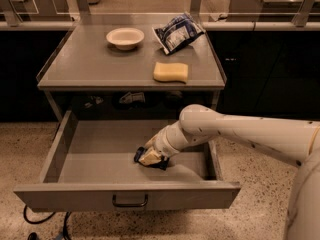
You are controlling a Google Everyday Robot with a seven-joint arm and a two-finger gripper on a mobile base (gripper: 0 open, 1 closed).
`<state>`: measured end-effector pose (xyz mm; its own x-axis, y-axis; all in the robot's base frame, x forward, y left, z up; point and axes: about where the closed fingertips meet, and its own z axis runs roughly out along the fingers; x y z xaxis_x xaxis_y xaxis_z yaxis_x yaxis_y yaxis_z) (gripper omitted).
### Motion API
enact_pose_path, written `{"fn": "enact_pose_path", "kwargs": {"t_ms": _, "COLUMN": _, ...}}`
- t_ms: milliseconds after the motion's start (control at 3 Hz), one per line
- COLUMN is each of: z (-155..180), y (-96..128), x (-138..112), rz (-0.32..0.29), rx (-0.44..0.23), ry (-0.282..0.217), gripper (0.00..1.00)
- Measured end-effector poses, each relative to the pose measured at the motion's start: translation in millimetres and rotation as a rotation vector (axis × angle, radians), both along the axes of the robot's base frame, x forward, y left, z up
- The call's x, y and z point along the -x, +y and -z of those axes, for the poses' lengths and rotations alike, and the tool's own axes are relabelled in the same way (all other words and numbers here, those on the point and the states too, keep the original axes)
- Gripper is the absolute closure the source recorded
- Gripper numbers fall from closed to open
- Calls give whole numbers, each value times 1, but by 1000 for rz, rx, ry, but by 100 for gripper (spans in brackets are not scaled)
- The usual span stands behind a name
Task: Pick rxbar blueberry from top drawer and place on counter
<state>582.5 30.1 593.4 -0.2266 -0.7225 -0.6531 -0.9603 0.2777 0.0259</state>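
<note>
The top drawer (125,194) stands pulled open below the counter (95,64). My gripper (149,158) reaches down into the drawer from the right, low over its floor right of the middle. The rxbar blueberry (138,155), a small dark navy wrapper, lies right at the gripper tip, mostly covered by it; only dark edges show on the left and lower right. My pale arm (235,131) crosses the drawer's right side.
On the counter stand a white bowl (125,36), a blue-and-white chip bag (177,32) and a yellow sponge (170,72). Small dark items (131,98) lie in the shadowed gap under the counter. A cable (37,218) runs on the speckled floor at lower left.
</note>
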Motion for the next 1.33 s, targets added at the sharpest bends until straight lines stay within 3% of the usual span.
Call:
{"fn": "enact_pose_path", "kwargs": {"t_ms": 333, "z": -8, "y": 7, "x": 3, "rz": -5, "rx": 35, "ry": -9, "gripper": 100}}
{"fn": "enact_pose_path", "kwargs": {"t_ms": 667, "z": -48, "y": 22, "x": 5, "rz": -22, "rx": 86, "ry": -48, "gripper": 100}}
{"fn": "enact_pose_path", "kwargs": {"t_ms": 1333, "z": -178, "y": 46, "x": -29, "rz": -53, "rx": 155, "ry": -167, "gripper": 100}}
